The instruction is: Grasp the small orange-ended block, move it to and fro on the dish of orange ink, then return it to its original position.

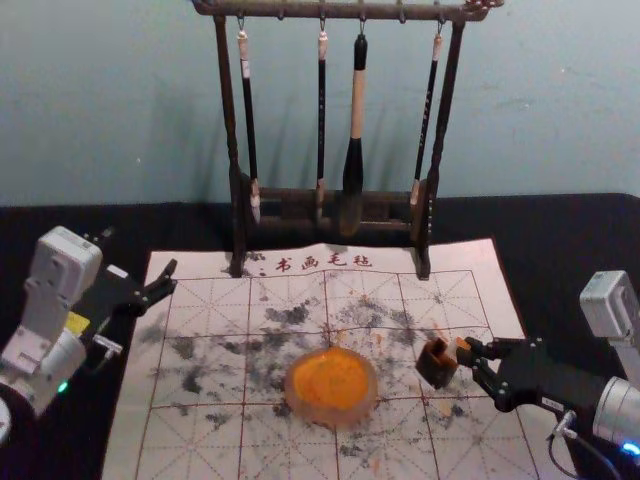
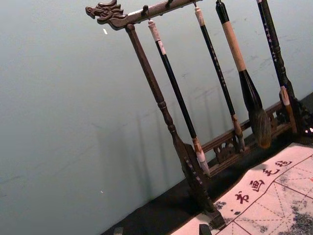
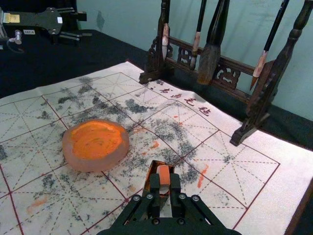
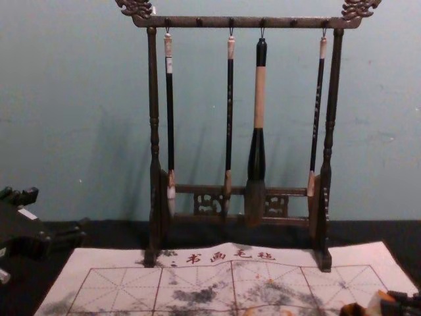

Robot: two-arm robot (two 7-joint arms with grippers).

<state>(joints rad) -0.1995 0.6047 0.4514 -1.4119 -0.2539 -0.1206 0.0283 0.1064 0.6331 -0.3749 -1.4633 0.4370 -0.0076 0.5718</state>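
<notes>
The right gripper (image 1: 468, 352) is closed on the small orange-ended block (image 3: 164, 177), its two fingers pressed to opposite sides, parted only by the block's thickness. A dark brown box (image 1: 434, 366) sits just beyond these fingertips, right beside the block; I cannot tell whether the block's lower end is inside it. The dish of orange ink (image 1: 331, 388) lies to the left of the right gripper, near it, past the box. Under them spreads the marked, ink-stained mat (image 1: 205, 440). Farther forward and to the left of this gripper stands the wooden rack (image 1: 447, 110) with its hanging brushes (image 1: 357, 105). The left gripper (image 1: 140, 253) is parked by the mat's left edge, wide open and holding nothing.
</notes>
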